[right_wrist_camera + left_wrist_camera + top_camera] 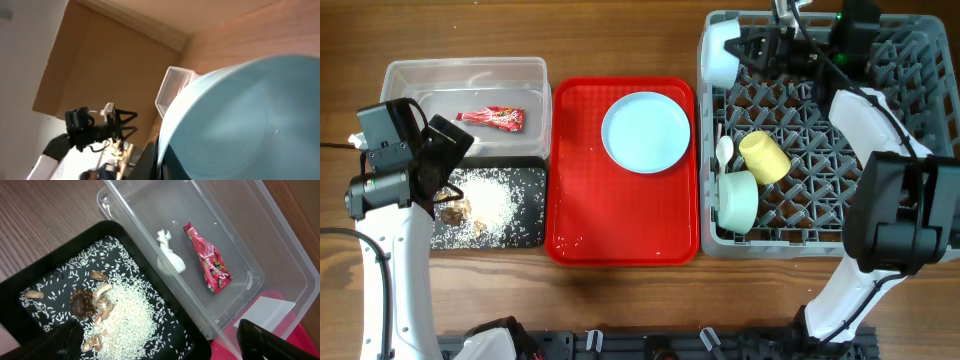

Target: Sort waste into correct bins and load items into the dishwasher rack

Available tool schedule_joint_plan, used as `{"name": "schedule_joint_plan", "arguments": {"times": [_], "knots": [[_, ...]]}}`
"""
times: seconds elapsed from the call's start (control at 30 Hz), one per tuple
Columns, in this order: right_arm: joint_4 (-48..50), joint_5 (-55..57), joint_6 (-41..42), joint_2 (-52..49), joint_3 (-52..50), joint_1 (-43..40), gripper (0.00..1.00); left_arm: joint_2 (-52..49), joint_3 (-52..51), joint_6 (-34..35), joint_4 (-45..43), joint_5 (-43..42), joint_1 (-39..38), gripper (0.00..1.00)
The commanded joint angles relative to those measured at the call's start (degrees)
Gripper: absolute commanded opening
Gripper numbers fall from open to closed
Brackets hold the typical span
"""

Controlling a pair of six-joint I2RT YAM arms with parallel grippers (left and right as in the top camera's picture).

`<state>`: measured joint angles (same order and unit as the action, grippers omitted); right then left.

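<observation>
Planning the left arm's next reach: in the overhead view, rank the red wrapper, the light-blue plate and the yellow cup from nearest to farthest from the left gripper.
From the left gripper:
1. red wrapper, in the clear tub just beside the gripper.
2. light-blue plate, on the red tray in the middle.
3. yellow cup, in the grey rack on the far side.

Flat red tray (pixel 620 215), apparently dry, wooden table (pixel 620 40)
</observation>
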<state>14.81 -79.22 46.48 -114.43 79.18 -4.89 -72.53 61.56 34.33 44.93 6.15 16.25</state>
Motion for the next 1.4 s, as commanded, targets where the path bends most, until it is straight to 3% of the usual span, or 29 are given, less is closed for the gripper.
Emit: {"name": "schedule_joint_plan", "arguments": {"times": [0.0, 0.07, 0.23, 0.27, 0.3, 0.4, 0.43, 0.47, 0.67, 0.9, 0.97, 1.07, 1.13, 1.23, 1.37], "knots": [[-0.5, 3.2, -1.5, -0.5, -4.9, -0.2, 0.04, 0.5, 0.5, -0.9, -0.1, 0.2, 0.3, 1.00], [-0.6, 4.6, -3.1, -0.5, -8.7, -1.7, 0.04, 0.5, 0.5, -0.9, -0.1, 0.2, 0.3, 1.00], [-0.7, 1.9, -4.1, -0.5, -11.4, -5.1, 0.22, 0.5, 0.5, -0.9, -0.1, 0.2, 0.3, 1.00], [-0.7, 0.0, -4.1, -0.5, -11.4, -5.6, 0.35, 0.5, 0.5, -0.9, -0.1, 0.2, 0.3, 1.00], [-0.6, -2.0, -4.1, -0.5, -11.4, -6.1, 0.41, 0.5, 0.5, -0.9, -0.1, 0.2, 0.3, 1.00], [-0.5, -7.3, -2.9, -0.4, -11.4, -9.1, 0.51, 0.5, 0.5, -0.9, -0.1, 0.2, 0.3, 1.00], [-0.5, -9.0, -2.3, -0.4, -11.4, -10.6, 0.64, 0.5, 0.5, -0.9, -0.1, 0.2, 0.3, 1.00], [-0.5, -10.3, -0.9, -0.4, -11.4, -12.3, 0.99, 0.5, 0.5, -0.9, -0.1, 0.2, 0.3, 1.00], [1.2, -9.0, 1.9, 1.0, -11.4, -18.8, 1.00, 0.5, 0.5, -0.9, -0.1, 0.2, 0.3, 1.00], [34.2, -0.1, 30.7, 6.3, -9.2, -19.3, 1.00, 0.5, 0.5, -0.9, -0.1, 0.2, 0.3, 1.00], [35.3, 6.6, 29.9, 6.4, -8.7, -18.6, 0.99, 0.5, 0.5, -0.9, -0.1, 0.2, 0.3, 1.00], [24.3, 12.1, 15.0, 6.4, -8.7, -16.7, 0.99, 0.5, 0.5, -0.9, -0.1, 0.2, 0.3, 0.99], [4.6, 20.2, -6.1, 6.4, -8.2, -14.2, 1.00, 0.5, 0.5, -0.9, -0.1, 0.2, 0.3, 1.00], [-30.5, 47.5, -32.6, 6.5, 1.3, -8.3, 1.00, 0.5, 0.5, -0.9, -0.1, 0.2, 0.3, 1.00], [-55.3, 63.0, -41.0, 6.7, 20.4, -3.1, 1.00, 0.5, 0.5, -0.9, -0.1, 0.2, 0.3, 1.00]]}}
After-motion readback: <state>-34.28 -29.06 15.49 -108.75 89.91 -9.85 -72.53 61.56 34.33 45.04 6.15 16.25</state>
